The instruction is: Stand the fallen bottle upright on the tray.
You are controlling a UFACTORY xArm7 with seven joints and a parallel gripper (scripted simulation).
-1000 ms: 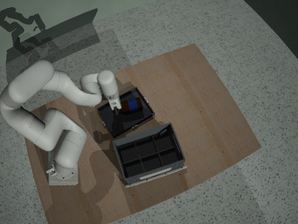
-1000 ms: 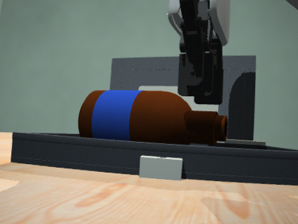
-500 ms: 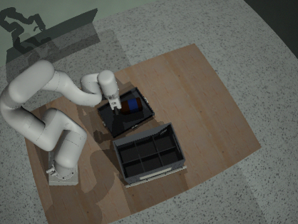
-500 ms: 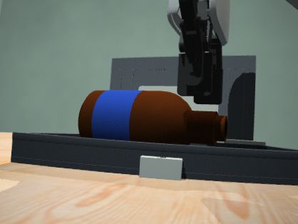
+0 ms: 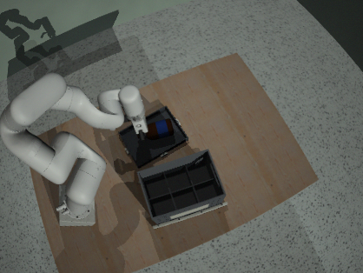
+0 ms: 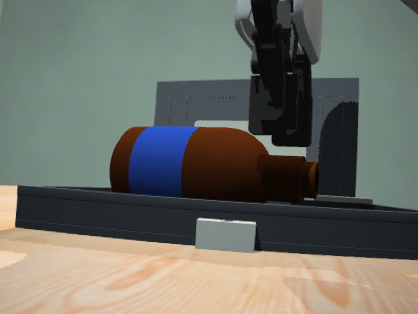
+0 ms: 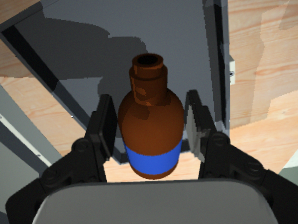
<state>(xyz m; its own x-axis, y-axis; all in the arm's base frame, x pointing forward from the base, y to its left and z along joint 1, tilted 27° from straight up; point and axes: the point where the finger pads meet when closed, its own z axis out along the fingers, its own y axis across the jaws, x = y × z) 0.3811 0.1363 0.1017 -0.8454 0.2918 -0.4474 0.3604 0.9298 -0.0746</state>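
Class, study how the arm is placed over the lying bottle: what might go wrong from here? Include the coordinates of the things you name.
The bottle (image 5: 160, 129) (image 6: 220, 162) (image 7: 152, 120) lies on its round side, so a nudge from the fingers (image 5: 141, 134) (image 6: 282, 135) might roll it towards the tray's (image 5: 152, 158) (image 6: 100, 220) (image 7: 165, 20) wall. The open fingers hang above the neck end, away from the blue band; a grip there could let the heavier-looking body swing or slip when lifted. The crate (image 5: 182, 213) (image 6: 200, 95) stands close by, so a wide arm swing may bump it.
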